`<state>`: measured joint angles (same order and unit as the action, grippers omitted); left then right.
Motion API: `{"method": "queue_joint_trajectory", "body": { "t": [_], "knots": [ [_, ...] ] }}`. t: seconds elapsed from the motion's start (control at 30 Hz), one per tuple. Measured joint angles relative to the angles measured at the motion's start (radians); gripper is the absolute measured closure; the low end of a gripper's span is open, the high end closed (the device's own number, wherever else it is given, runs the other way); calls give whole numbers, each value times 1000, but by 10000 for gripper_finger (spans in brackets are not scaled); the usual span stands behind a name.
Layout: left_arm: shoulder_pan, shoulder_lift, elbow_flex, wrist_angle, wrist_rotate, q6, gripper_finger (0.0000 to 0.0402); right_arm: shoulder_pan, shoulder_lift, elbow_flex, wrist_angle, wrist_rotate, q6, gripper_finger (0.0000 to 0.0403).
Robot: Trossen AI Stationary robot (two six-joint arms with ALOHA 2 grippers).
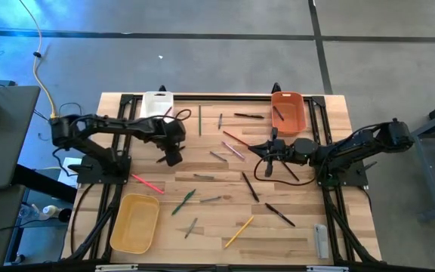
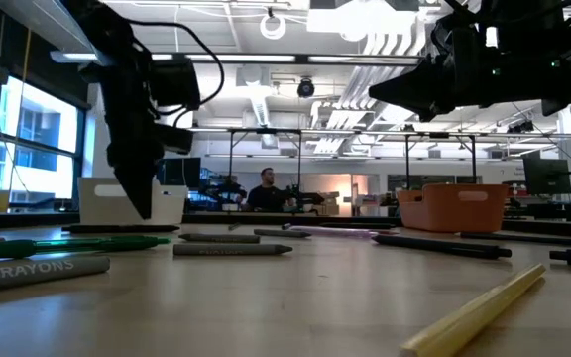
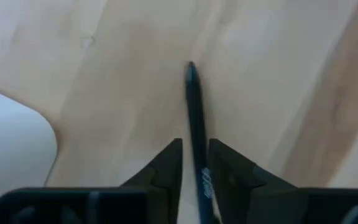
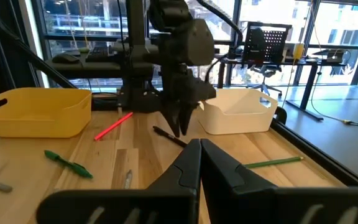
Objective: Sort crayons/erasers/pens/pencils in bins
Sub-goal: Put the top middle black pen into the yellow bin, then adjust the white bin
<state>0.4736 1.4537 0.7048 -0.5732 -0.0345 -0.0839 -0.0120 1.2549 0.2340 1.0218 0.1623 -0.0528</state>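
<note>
My left gripper (image 1: pixel 174 156) points down at the table's left-middle and is slightly open above a black pen (image 3: pixel 194 118). The pen also shows in the right wrist view (image 4: pixel 166 135). My right gripper (image 1: pixel 257 147) is shut and empty. It is held level above the table's middle and points toward the left arm. The white bin (image 1: pixel 157 104) stands at the far left, the orange bin (image 1: pixel 288 109) at the far right and the yellow bin (image 1: pixel 135 221) at the near left. Many sticks lie flat on the wood, among them a red one (image 1: pixel 148 182), a green one (image 1: pixel 183 202) and a yellow one (image 1: pixel 239 232). My left gripper does not grip the black pen's shaft (image 3: pixel 201 165); its two fingers are apart above it. The fingers come from above, pointing down. The pen lies flat on the wood below them.
The orange bin holds a dark stick (image 1: pixel 278 113). Black sticks (image 1: pixel 249 186) (image 1: pixel 279 214) lie right of the middle. A green pencil (image 1: pixel 199 121) lies near the far edge. A grey flat bar (image 1: pixel 321 240) lies at the near right corner. A person sits in the room beyond (image 2: pixel 266 190).
</note>
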Motion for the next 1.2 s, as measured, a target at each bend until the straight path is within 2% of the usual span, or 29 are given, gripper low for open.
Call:
{"method": "queue_joint_trajectory", "body": {
  "t": [0.13, 0.27, 0.77, 1.07, 1.2],
  "knots": [
    [14, 29, 0, 19, -7, 27, 289, 0, 0, 0, 5, 0, 0, 403],
    [25, 44, 3, 29, -10, 28, 272, 0, 0, 0, 8, 0, 0, 403],
    [21, 54, 2, 38, 11, 43, 299, 0, 0, 0, 8, 0, 0, 403],
    [-22, 54, 1, 11, 20, 21, 285, 0, 0, 0, 8, 0, 0, 403],
    [-54, 63, -4, 1, 67, -5, 274, 0, 0, 0, 8, 0, 0, 403]
  ]
}}
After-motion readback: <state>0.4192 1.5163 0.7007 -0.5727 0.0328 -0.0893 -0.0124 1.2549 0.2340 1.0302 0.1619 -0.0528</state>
